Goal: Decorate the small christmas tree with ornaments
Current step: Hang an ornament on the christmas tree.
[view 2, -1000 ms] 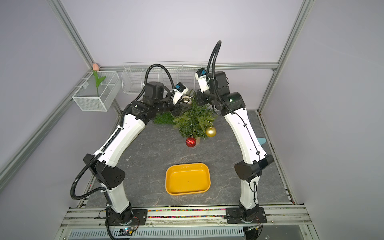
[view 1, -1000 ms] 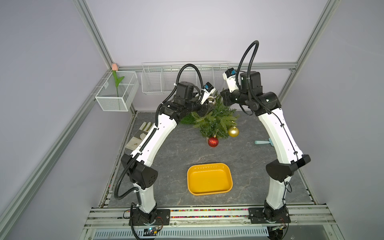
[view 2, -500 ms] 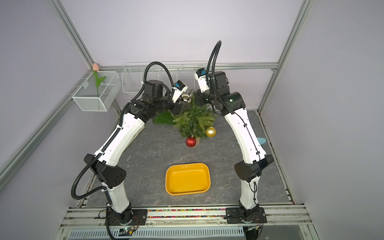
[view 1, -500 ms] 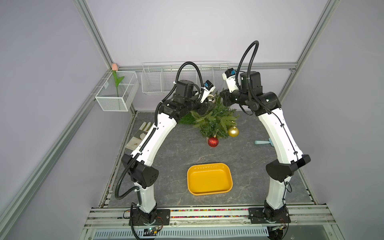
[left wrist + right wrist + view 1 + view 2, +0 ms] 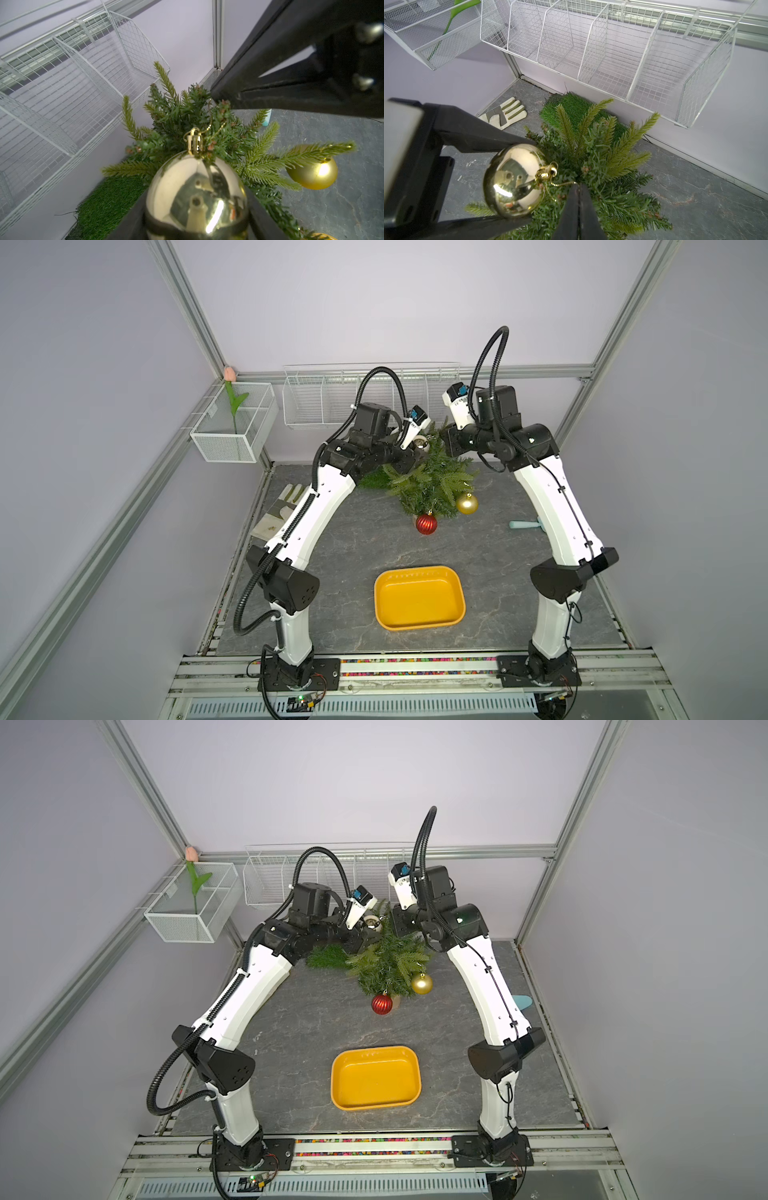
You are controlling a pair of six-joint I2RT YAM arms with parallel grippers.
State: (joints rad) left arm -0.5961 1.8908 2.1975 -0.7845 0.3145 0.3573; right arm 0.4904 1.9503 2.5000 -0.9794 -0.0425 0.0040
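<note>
1. Two top views are giving us the whole counter (image 5: 498,572). The small christmas tree (image 5: 432,485) is standing toward the back between the arms, and the red bauble (image 5: 426,523) and gold bauble (image 5: 466,503) are hanging from its lower front branches.
2. Only the wrist views are showing us the gold thread (image 5: 564,184) running from the cap of the mirror-like bauble (image 5: 512,180). From above, that bauble is showing as just a small glint at the treetop.
3. The right wrist view is also showing us a work glove (image 5: 506,114) and a patch of green turf (image 5: 571,108) behind the tree. From above, the left arm is hiding most of the turf.
4. The left end effector (image 5: 531,182) is standing partly open, its two fingers clamping the mirror-like bauble from opposite sides, right against the top branches.
5. The right end effector (image 5: 578,187) is closed completely, its tips pinching the gold thread beside the treetop.
6. The mesh basket (image 5: 226,448) on the side wall is holding the pink tulip (image 5: 229,374) upright. The divided wire rack (image 5: 316,406) is hanging on the back wall. The yellow tray (image 5: 417,570) is sitting near the counter's front, well apart from the tree.
</note>
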